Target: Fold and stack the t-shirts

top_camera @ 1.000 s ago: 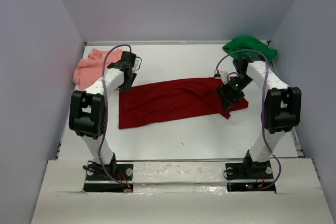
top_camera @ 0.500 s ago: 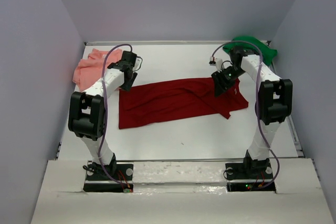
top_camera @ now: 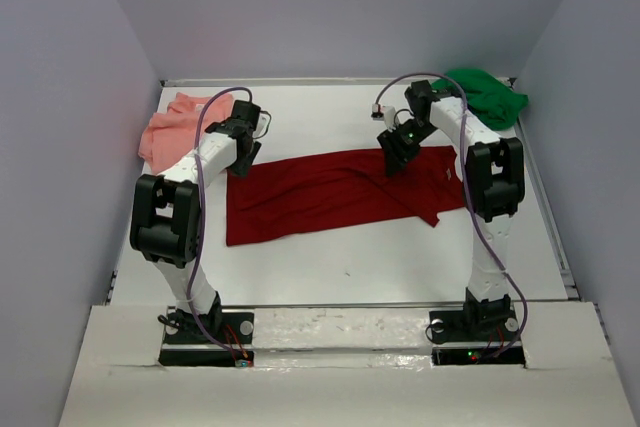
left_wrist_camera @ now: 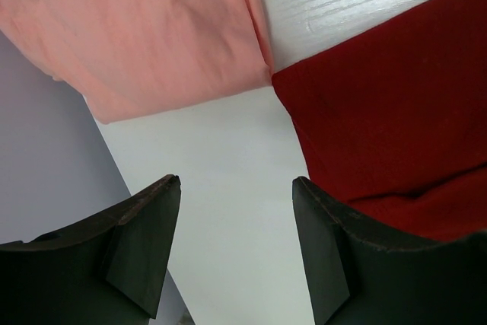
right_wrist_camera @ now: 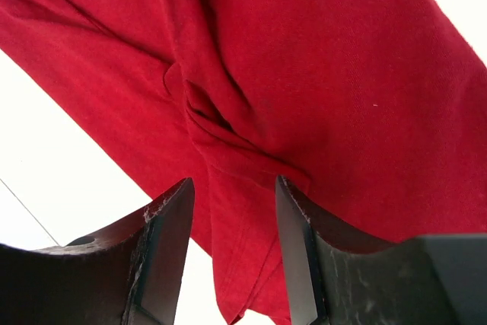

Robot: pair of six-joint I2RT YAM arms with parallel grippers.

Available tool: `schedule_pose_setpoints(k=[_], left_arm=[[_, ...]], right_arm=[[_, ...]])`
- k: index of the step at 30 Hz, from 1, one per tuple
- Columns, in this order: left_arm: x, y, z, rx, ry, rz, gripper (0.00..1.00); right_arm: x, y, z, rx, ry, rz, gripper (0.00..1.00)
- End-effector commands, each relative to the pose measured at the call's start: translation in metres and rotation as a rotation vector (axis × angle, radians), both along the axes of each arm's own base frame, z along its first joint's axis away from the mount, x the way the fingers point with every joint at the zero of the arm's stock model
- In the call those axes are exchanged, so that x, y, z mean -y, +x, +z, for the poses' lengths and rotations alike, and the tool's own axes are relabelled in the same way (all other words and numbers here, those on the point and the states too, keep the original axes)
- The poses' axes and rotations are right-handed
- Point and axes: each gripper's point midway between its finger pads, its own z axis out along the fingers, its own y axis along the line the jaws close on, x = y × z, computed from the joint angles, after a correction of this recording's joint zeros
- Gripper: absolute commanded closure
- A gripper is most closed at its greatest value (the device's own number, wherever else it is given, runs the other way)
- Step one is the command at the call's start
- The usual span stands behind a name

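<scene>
Dark red t-shirt lies spread and creased on the table. Salmon pink t-shirt sits far left, its corner touching the red; green t-shirt far right (arm hides part). Your left gripper hangs parted over bare table, and your right gripper hangs parted over a red fold, gripping nothing.

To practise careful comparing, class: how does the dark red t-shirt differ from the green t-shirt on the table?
Colour: the dark red t-shirt is deep red, while the green t-shirt is bright green.
Pose: the red one lies spread out long across the middle of the table, while the green one sits bunched in a heap at the far right corner.
Footprint: the red one covers far more of the table than the green one.
Both are plain cloth but for a small pale mark on the red one.
</scene>
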Motion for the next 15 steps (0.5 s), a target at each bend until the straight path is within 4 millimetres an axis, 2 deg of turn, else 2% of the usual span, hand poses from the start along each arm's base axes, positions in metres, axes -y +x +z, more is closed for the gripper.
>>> schedule_pose_setpoints(k=[1,7,15], left_arm=[[-0.002,-0.001,0.019,0.049,0.008,-0.002,0.27],[-0.003,-0.003,0.018,0.044,0.01,-0.003,0.27],[-0.002,-0.005,0.019,0.049,0.005,-0.005,0.27]], right_arm=[[-0.004,0.009,0.011,0.035,0.013,0.013,0.48],[-0.002,0.004,0.005,0.027,-0.016,0.029,0.47],[0.009,0.013,0.001,0.086,-0.086,0.015,0.46]])
